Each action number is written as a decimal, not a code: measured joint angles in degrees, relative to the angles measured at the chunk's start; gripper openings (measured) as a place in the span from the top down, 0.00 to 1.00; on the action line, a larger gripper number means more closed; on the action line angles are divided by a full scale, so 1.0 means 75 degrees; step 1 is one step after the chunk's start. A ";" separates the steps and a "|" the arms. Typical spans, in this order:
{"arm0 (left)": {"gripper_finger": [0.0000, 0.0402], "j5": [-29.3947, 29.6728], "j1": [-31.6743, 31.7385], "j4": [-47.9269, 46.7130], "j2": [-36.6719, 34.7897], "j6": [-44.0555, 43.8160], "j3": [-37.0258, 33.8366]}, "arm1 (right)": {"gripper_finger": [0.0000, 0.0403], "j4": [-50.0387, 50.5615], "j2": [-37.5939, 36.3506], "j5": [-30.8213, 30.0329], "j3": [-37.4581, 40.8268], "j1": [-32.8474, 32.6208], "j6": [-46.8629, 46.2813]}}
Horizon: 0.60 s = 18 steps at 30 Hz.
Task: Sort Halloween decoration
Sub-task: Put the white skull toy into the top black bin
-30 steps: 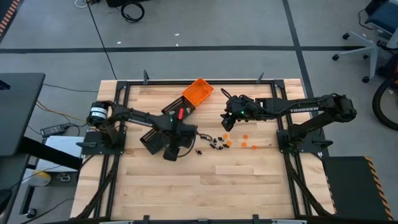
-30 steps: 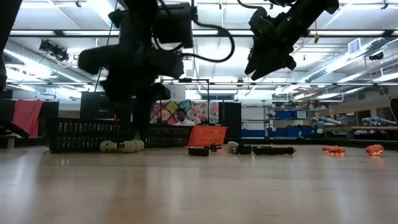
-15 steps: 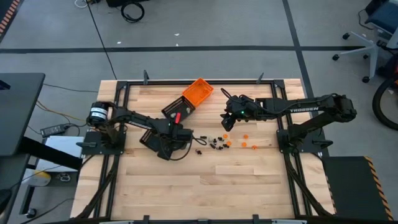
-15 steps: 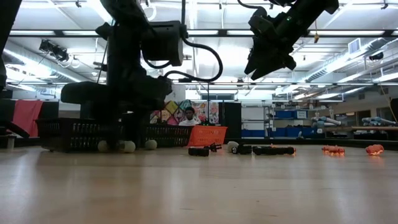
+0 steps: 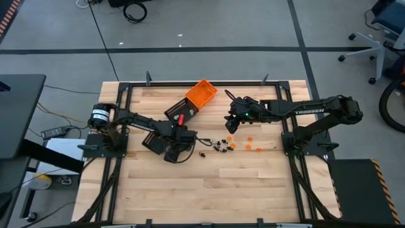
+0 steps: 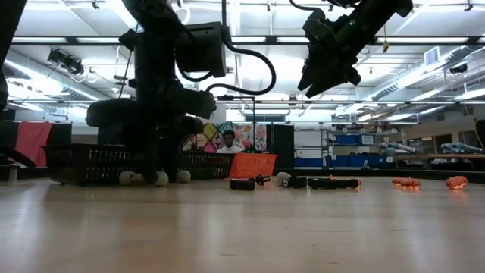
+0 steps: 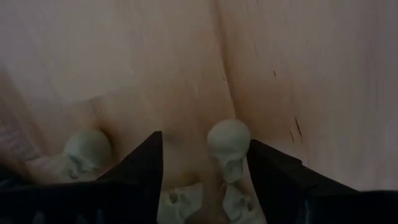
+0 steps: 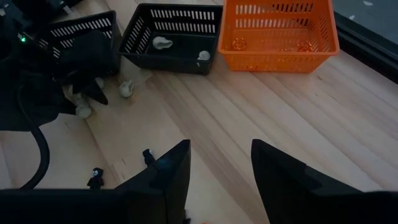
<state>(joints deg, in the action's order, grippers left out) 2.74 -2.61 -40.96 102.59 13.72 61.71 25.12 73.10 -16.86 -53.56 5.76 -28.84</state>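
**Inspector:** High view first. What has changed?

**Assistant:** The left gripper (image 5: 172, 152) has drawn back a little toward the black tray (image 5: 150, 140), left of the table's (image 5: 253, 190) middle. The right gripper (image 5: 229, 125) has not moved and hangs above the table, toward the far edge. The black trinkets (image 5: 221, 145) and orange trinkets (image 5: 250, 140) lie loose near the middle. The orange tray (image 5: 201, 93) sits at the far edge.

**Inspector:** Low view?

**Assistant:** The left gripper is down at the tabletop. The whitish skulls (image 6: 159, 178) beneath it, bunched a second ago, now lie strung out in front of the tray, and one (image 6: 184, 176) sits apart.

**Inspector:** Left wrist view?

**Assistant:** The fingers stand wide apart. One skull (image 7: 229, 140) lies on the wood between them, not clamped. Another (image 7: 87, 149) lies just outside one finger.

**Inspector:** Right wrist view?

**Assistant:** Its fingers are apart with nothing between them. A second black tray (image 8: 171, 28) already holds two whitish pieces (image 8: 163, 42).

**Inspector:** Assessment?

**Assistant:** The skulls appear nudged, not gripped. None is held, so the left arm's pick is likely yet to be made.
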 joint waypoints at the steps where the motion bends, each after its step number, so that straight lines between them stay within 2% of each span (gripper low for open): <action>1: 0.52 0.0000 0.0000 0.0024 0.0000 -0.0058 -0.0001 | 0.57 0.0000 0.0000 0.0000 0.0000 0.0000 0.0003; 4: 0.54 0.0000 -0.0017 0.0077 0.0000 -0.0146 0.0000 | 0.57 0.0000 0.0000 0.0000 0.0000 0.0000 0.0006; 12: 0.80 0.0000 -0.0017 0.0020 0.0000 -0.0224 0.0000 | 0.57 0.0000 0.0000 0.0003 0.0000 0.0000 0.0009; 18: 0.91 0.0001 -0.0017 -0.0053 -0.0003 -0.0438 0.0015 | 0.57 0.0000 0.0000 0.0003 0.0000 0.0000 0.0009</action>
<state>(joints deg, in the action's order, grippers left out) 2.75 -2.74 -41.35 102.56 10.43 61.82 25.12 73.10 -16.84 -53.56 5.76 -28.77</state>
